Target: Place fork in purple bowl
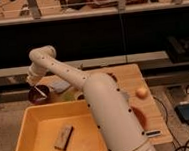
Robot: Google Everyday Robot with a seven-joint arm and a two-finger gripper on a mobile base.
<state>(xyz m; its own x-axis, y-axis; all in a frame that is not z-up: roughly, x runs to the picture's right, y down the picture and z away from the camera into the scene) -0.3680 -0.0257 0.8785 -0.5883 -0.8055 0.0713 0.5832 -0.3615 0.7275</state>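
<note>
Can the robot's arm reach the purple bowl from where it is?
Probably yes. The gripper hangs right above the purple bowl at the table's far left, and the thin fork already angles into it. Nothing sits between them.

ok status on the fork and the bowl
Gripper at the table's far left, just above the purple bowl. Fork lies slanted in the bowl. Nothing in the way; yellow bin sits nearer the camera.
</note>
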